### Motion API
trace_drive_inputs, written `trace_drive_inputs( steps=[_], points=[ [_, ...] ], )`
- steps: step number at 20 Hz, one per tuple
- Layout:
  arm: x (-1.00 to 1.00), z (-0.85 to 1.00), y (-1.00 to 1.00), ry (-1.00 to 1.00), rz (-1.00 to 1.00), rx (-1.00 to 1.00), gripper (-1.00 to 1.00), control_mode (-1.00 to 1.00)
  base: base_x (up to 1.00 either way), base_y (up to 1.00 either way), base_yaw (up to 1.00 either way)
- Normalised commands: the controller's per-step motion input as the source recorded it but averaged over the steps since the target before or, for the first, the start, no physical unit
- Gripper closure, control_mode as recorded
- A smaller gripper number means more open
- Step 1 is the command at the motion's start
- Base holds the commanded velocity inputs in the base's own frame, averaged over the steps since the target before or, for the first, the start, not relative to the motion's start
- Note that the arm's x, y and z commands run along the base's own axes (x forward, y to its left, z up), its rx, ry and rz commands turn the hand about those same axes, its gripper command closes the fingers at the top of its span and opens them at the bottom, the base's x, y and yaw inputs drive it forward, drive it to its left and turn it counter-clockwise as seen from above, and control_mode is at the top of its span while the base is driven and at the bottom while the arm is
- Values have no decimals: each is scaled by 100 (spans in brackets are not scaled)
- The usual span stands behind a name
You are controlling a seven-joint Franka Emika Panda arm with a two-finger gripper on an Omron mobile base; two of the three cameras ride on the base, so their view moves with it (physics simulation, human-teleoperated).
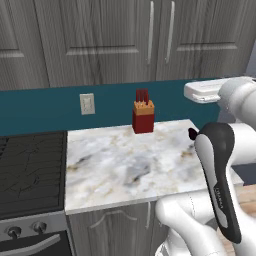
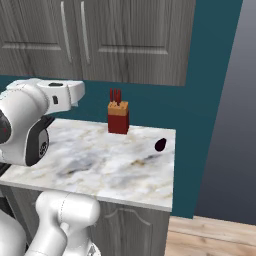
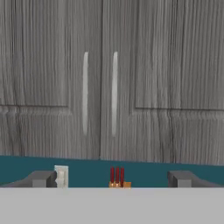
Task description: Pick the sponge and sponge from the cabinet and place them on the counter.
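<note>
The cabinet is a dark grey wood-grain wall unit, and both of its tall doors are shut. Two thin silver bar handles run side by side down the middle. The sponges are hidden behind the doors. My gripper is open, its two fingertips spread wide with nothing between them, facing the doors from some way off. The hand hovers in front of the middle of the marble counter, which also shows in the right base view.
A red knife block stands at the back of the counter against the teal wall. A small dark object lies near the counter's right edge. A black stovetop adjoins the counter on the left. A wall outlet sits above.
</note>
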Motion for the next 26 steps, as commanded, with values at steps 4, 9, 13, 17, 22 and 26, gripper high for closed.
trace_drive_inputs(
  steps=[4, 9, 13, 17, 22, 26],
  points=[
    [-5, 27, 0, -15, 0, 0, -100, -100, 0, 0, 0],
    [-2, 20, 0, -16, 0, 0, -100, -100, 0, 0, 0],
    [0, 12, 1, -17, 0, 0, -100, -100, 0, 0, 0],
    [4, 3, 0, -12, 0, 0, -100, -100, 0, 0, 0],
    [18, 0, 0, -3, 0, 1, -100, -100, 0, 0, 0],
    [28, 0, 0, 0, 0, 3, -100, -100, 0, 0, 0]
  ],
)
